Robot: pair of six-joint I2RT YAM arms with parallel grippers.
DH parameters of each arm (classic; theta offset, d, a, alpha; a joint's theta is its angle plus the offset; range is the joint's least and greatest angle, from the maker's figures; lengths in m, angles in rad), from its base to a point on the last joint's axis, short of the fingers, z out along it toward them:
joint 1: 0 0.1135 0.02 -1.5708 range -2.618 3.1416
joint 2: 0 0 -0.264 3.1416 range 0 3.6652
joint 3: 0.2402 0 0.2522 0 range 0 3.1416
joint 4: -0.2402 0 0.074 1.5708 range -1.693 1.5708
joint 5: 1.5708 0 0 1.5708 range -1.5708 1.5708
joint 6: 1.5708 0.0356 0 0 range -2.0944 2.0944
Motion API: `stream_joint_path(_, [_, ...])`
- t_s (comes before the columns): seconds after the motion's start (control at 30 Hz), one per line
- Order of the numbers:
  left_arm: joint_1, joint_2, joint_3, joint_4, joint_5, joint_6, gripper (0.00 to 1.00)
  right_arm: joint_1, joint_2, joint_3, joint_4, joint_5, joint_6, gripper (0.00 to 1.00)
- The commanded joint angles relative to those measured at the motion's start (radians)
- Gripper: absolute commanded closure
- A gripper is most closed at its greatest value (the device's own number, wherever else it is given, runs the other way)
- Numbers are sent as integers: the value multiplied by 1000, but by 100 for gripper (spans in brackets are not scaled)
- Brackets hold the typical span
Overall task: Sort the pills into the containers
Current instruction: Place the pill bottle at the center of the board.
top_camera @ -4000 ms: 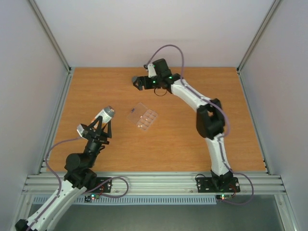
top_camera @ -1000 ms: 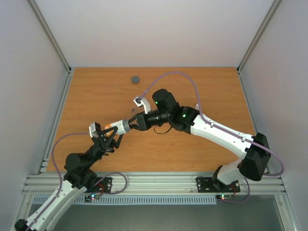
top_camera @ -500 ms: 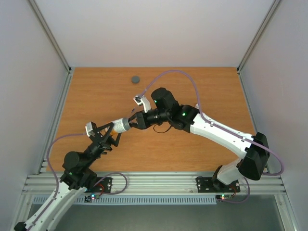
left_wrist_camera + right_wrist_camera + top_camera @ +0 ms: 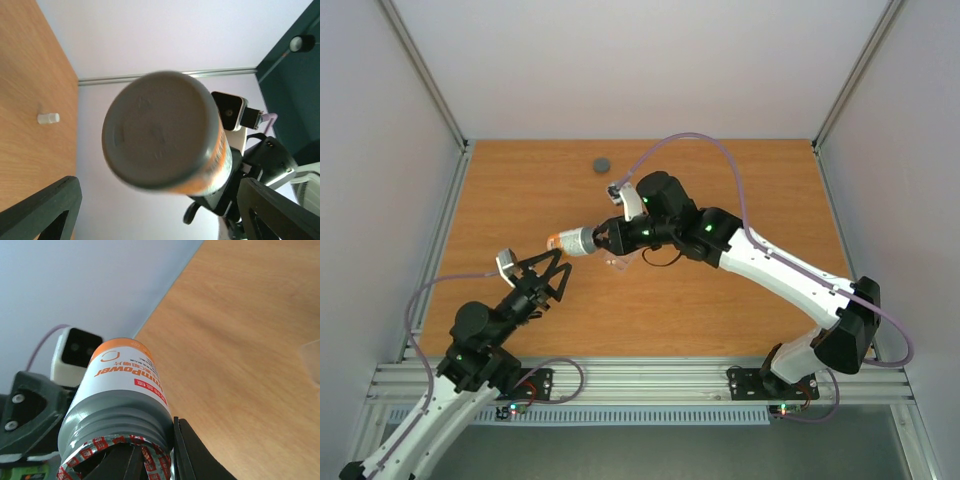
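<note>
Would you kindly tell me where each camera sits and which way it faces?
Top external: above and behind the bases, looking down on the table; both arms show, left gripper open, right gripper holding the bottle.
Left wrist: on the left arm, facing the bottle's grey base; its fingers at the bottom corners.
Right wrist: on the right arm, looking along the bottle toward the left arm; its fingers at the neck.
Shared: both wrist views see the bottle, opposite ends.

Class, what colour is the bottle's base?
Grey; the bottle shows it best in the left wrist view.

wooden table [image 4: 520,190], pale walls [image 4: 640,70] — aluminium frame rails [image 4: 650,378]
</note>
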Motion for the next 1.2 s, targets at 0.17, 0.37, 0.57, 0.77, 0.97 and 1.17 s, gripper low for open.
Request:
stream_joint_path(0.17, [2,147,162,-192,-39,185,12,-102,2,94,-237,254,-95,99])
stream_joint_path(0.37, [2,210,243,-310,-68,268,12,-187,42,89,-386,450,-182,99])
stream_joint_path(0.57, [2,284,326,-421,-96,350,12,-275,132,106,-484,561,-270,99])
stream_joint_path(0.77, [2,324,366,-510,-125,391,12,-321,236,142,-542,600,-321,99])
stream_joint_path(0.97, [2,336,382,-574,-144,412,13,-325,353,249,-630,621,-360,99])
stream_joint_path(1.17, [2,347,383,-594,-144,421,14,-327,429,300,-675,621,-379,99])
